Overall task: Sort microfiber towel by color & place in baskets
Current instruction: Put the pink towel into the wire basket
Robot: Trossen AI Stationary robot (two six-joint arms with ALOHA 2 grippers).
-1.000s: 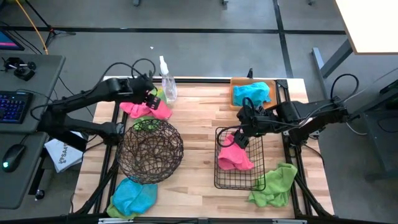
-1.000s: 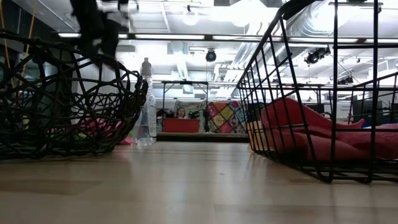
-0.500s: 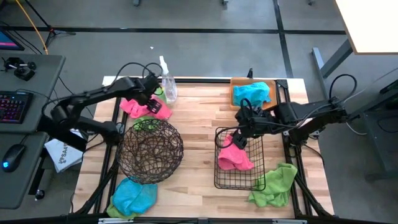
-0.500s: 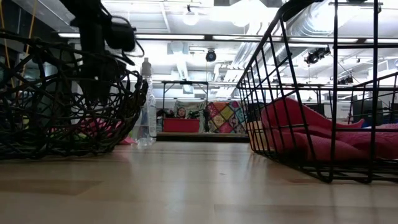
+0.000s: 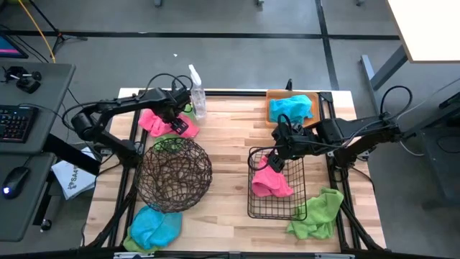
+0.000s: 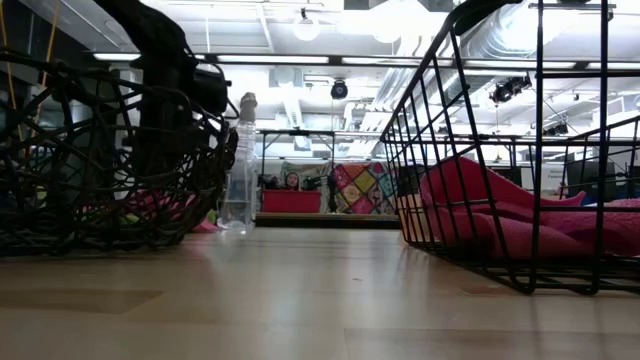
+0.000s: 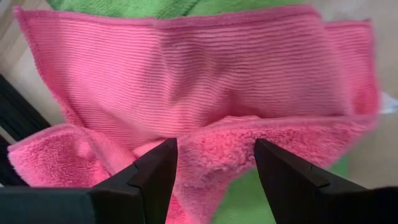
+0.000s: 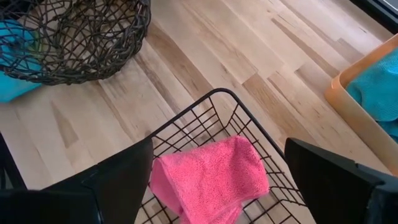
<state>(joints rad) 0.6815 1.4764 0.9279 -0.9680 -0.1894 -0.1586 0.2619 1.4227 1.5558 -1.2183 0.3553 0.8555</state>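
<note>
A pink towel [image 5: 153, 124] lies at the table's far left, partly over a green towel [image 5: 186, 110]. My left gripper [image 5: 177, 124] is down on it, open, its fingers on either side of a raised pink fold [image 7: 214, 140]. My right gripper [image 5: 277, 155] hangs open over the far end of the square black wire basket [image 5: 277, 205], which holds another pink towel [image 8: 211, 177]. The round woven bowl [image 5: 172, 173] has no towel showing in it. The orange tray [image 5: 272, 95] holds a blue towel [image 5: 291, 108]. A blue towel [image 5: 154, 226] and a green towel [image 5: 316, 212] lie at the near edge. My left gripper comes at the pink towel from above. Its open fingers [image 7: 149, 177] stand on either side of a bunched fold near the towel's middle. I cannot tell whether they touch the cloth.
A clear spray bottle [image 5: 195, 97] stands tilted right beside the left gripper, at the far edge. The woven bowl [image 6: 100, 170] sits just on the near side of the pink towel. Bare wood lies between the bowl and the wire basket [image 6: 520, 150].
My left gripper has come down over the pink towel. The spray bottle has shifted a little to the right and now leans. The right arm has kept still.
</note>
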